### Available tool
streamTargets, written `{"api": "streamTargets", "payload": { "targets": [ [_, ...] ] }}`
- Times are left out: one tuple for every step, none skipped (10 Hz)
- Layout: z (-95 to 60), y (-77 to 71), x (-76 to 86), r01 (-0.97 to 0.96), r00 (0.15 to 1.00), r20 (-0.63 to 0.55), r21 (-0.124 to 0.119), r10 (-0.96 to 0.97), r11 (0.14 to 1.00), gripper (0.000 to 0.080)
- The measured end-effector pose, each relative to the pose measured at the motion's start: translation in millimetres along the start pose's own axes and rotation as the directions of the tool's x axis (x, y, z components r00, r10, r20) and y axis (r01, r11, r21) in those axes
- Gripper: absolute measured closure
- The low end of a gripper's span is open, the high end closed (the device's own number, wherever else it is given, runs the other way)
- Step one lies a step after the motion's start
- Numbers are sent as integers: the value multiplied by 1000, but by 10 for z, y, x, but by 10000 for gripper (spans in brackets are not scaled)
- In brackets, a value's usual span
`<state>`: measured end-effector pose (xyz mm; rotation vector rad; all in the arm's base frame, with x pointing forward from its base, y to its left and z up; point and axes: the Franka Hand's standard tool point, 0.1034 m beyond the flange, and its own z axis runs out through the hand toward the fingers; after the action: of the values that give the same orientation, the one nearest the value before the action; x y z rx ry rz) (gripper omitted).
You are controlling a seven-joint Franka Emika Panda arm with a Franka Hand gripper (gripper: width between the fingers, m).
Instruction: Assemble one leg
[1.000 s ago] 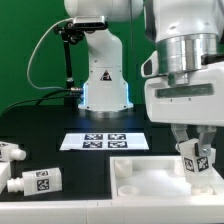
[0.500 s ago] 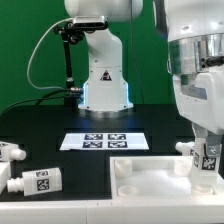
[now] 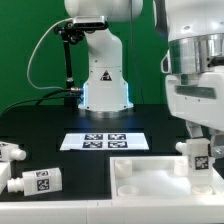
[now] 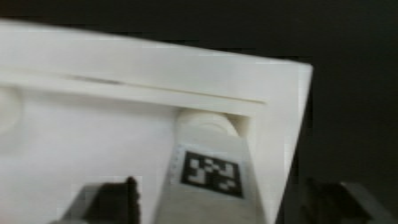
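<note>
My gripper (image 3: 203,148) is at the exterior view's right, opening around a white leg (image 3: 199,156) with a black-and-white tag. The leg is upright over the near right corner of the large white tabletop (image 3: 150,176). In the wrist view the leg (image 4: 215,160) runs out from between my fingers, its stub end against the tabletop's white surface (image 4: 107,110). Whether the stub touches the tabletop I cannot tell. Two more legs (image 3: 11,152) (image 3: 36,182) lie on the black table at the exterior view's left.
The marker board (image 3: 105,141) lies flat on the table behind the tabletop. The robot's white base (image 3: 105,85) stands at the back, with a black cable to its left. A green wall closes the back.
My gripper moved with the leg slightly toward the exterior view's right, above the tabletop's right corner. The leg went from tilted to more upright.
</note>
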<state>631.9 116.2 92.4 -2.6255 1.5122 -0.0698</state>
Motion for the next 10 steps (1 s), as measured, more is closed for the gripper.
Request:
{"api": "streamTargets", "payload": {
  "targets": [
    [-16,-10,0,121,993,-9,7,-121,993,163],
    [-16,44,-35,177,984,-20,16,-176,984,163],
    [-5,73,-32,254,967,-21,8,-254,967,163],
    [1,74,-22,312,950,-23,5,-312,950,152],
    [8,78,-20,380,925,-25,-3,-380,925,152],
    [20,65,-4,550,834,-38,-41,-551,834,151],
    [44,30,-6,596,800,-42,-48,-598,801,151],
    [43,40,4,589,806,-42,-48,-590,807,170],
    [46,40,5,574,817,-43,-47,-575,818,170],
    [49,42,4,565,823,-43,-47,-567,824,350]
  ]
}}
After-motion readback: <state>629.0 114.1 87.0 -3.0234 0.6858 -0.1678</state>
